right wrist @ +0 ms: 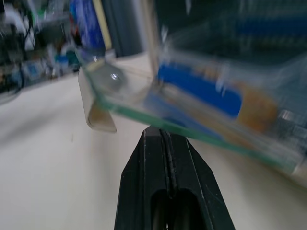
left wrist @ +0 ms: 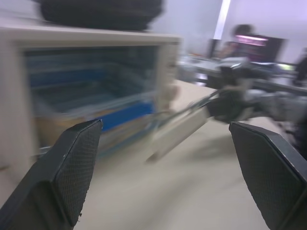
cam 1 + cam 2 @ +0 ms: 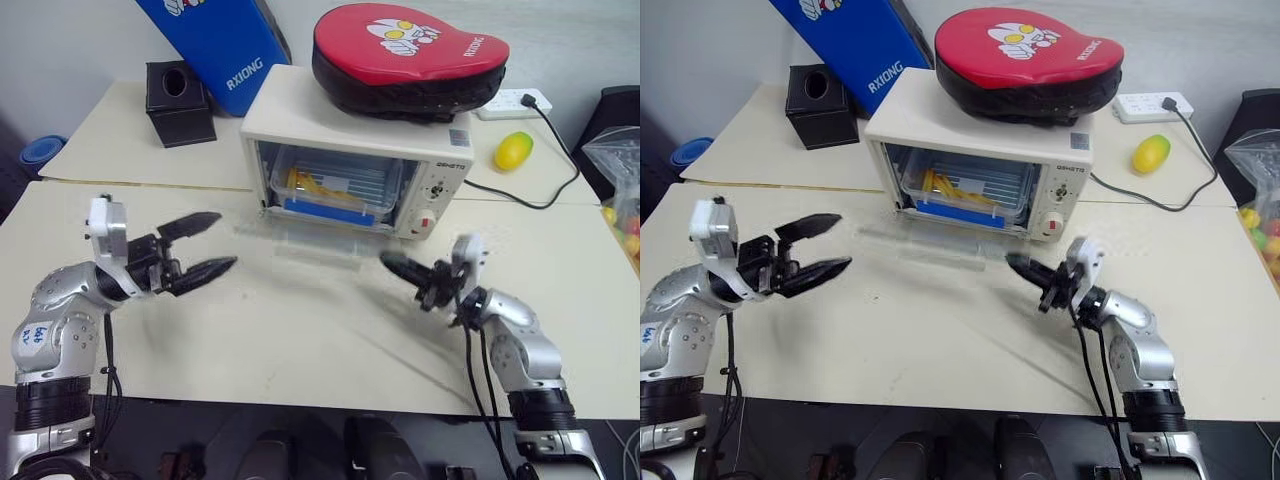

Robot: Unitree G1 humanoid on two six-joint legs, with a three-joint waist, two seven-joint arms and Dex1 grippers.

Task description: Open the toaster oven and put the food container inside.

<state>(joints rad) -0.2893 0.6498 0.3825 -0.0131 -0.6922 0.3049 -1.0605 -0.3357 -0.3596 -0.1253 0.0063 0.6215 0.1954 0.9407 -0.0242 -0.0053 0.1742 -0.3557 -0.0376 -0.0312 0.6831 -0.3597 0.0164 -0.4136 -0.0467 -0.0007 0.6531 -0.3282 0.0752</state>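
Note:
The cream-white toaster oven (image 3: 350, 125) stands at the middle back of the table, its glass door (image 3: 312, 242) dropped open but clear of the tabletop. Inside on the rack sits the clear food container (image 3: 335, 185), showing a blue clip and yellow strips. My left gripper (image 3: 226, 240) is open and empty, hovering left of the door and pointing toward it. My right gripper (image 3: 388, 263) is shut with nothing in it, its tip just off the door's right front corner. The right wrist view has the door edge (image 1: 192, 132) close in front of the shut fingers (image 1: 165, 191).
A red and black pad (image 3: 410, 55) lies on the oven's top. A black tissue box (image 3: 178, 100) and a blue pad (image 3: 215, 35) are at the back left. A yellow fruit (image 3: 513, 150), a power strip (image 3: 515, 102) with its cable, and a plastic bag (image 3: 620, 185) are on the right.

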